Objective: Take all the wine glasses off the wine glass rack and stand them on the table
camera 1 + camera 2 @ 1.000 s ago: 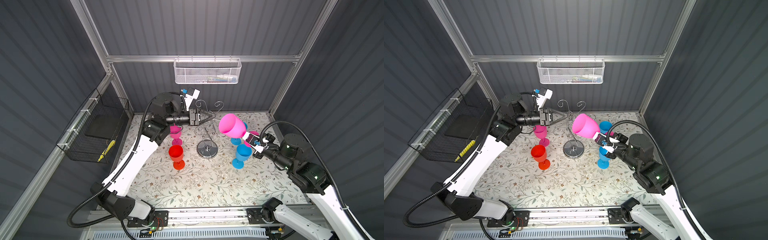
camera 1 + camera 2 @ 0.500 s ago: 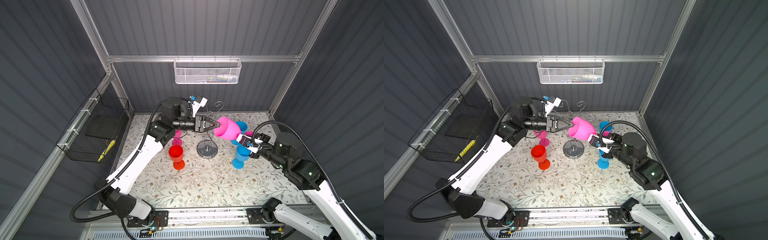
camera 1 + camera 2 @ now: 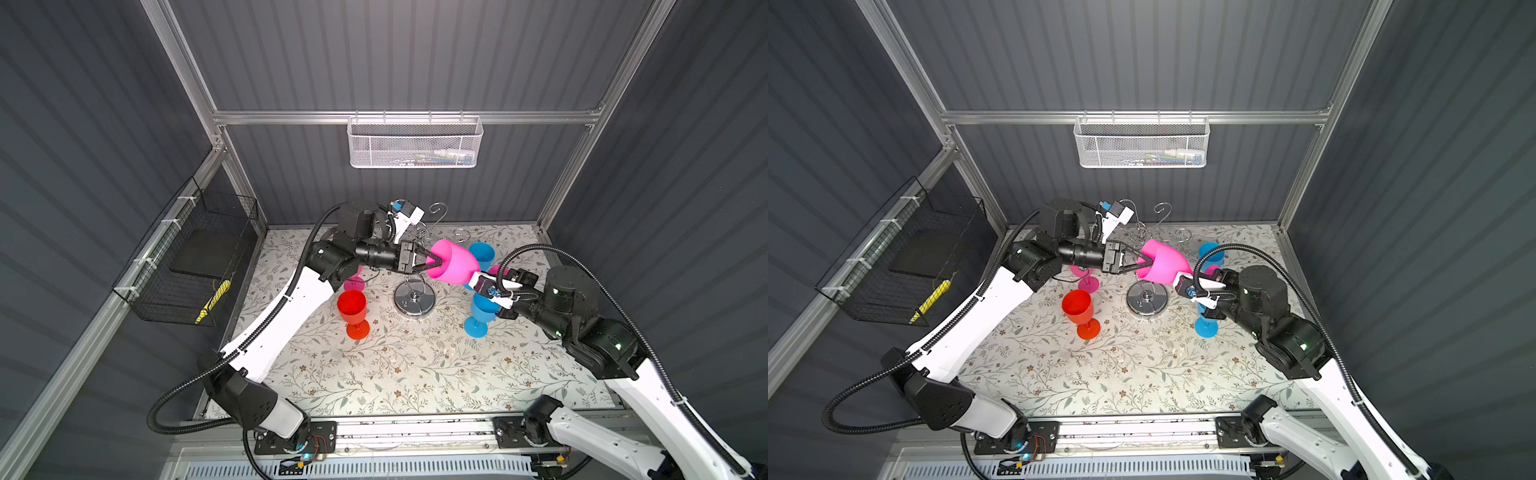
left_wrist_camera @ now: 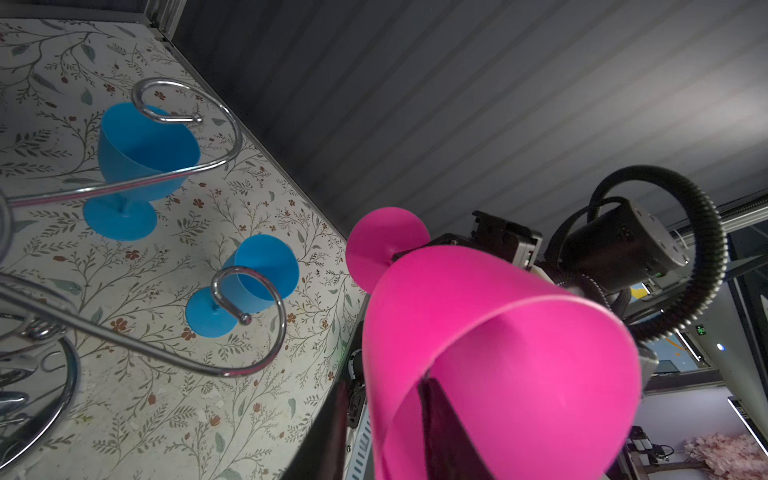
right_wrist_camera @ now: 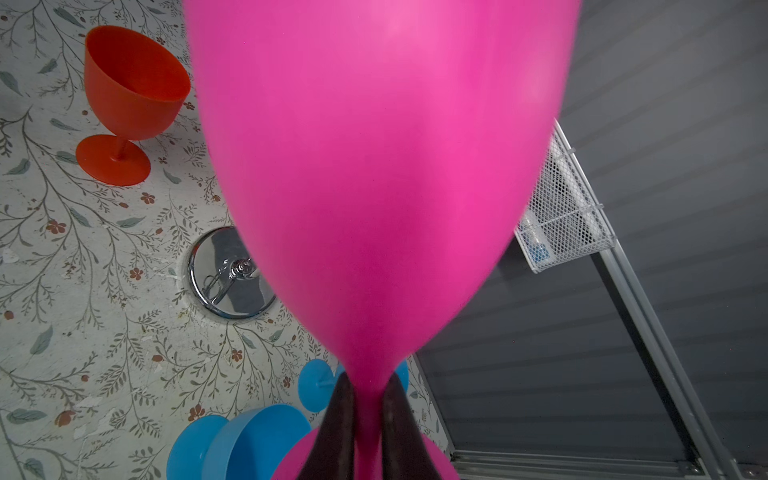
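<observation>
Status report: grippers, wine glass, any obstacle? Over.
Right gripper shut on pink wine glass stem. Left gripper straddles its rim, grip unclear. Glass tilted, off the wine glass rack. Blue wine glass below right gripper.

up high, middle: pink wine glass (image 3: pixel 455 264) lies sideways over the wine glass rack (image 3: pixel 414 297), left arm (image 3: pixel 291 316) at its rim and right arm (image 3: pixel 582 320) at its stem, so that lane is plugged
back: scroll arms (image 3: pixel 436 210) poke up (snaggy wire), wall (image 3: pixel 478 195) close behind
right: back blue glass (image 3: pixel 482 252) stands behind the held one, front blue glass (image 3: pixel 476 327) sits below the right arm
left: red glass (image 3: pixel 352 309) and small pink glass (image 3: pixel 354 285) beside the left arm; bare strip between red glass and the rack
front: table (image 3: pixel 415 374) wide open
</observation>
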Tool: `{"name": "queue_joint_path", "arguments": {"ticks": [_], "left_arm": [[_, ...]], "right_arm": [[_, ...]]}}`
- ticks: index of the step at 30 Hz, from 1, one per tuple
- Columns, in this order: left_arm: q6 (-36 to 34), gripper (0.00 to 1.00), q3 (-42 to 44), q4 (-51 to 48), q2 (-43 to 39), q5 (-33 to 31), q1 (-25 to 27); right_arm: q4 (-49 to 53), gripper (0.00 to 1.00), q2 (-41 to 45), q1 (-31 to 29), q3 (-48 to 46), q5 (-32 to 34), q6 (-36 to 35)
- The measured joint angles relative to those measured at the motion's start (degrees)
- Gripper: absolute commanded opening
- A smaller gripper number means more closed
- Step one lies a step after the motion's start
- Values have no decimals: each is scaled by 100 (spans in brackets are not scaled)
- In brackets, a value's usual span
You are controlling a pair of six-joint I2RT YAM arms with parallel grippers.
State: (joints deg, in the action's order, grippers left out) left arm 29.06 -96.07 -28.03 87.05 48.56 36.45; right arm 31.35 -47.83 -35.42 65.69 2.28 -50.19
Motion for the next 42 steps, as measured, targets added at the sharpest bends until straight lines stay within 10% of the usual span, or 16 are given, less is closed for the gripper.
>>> {"name": "queue_joint_path", "arguments": {"ticks": [18,20,21,22,34,42], "left_arm": [[-212,0,-74,-295,11,-299,0],[-210,0,-74,-295,11,-310,0],[-199,0,-74,-282,11,-319,0],[-184,0,-74,-262,11,-313,0],[9,0,332,835,-387,-929,0],[-538,0,1318,2356,-1749,-2970,0]], "right_arm": [[157,0,-96,-398,162,619,-302],[144,48,-103,-431,162,678,-293],[122,93,-101,-444,162,704,-299],[79,99,-85,-468,155,741,-310],[-1202,99,789,-525,-385,883,-210],[-1915,99,1252,-525,-420,702,278]]}}
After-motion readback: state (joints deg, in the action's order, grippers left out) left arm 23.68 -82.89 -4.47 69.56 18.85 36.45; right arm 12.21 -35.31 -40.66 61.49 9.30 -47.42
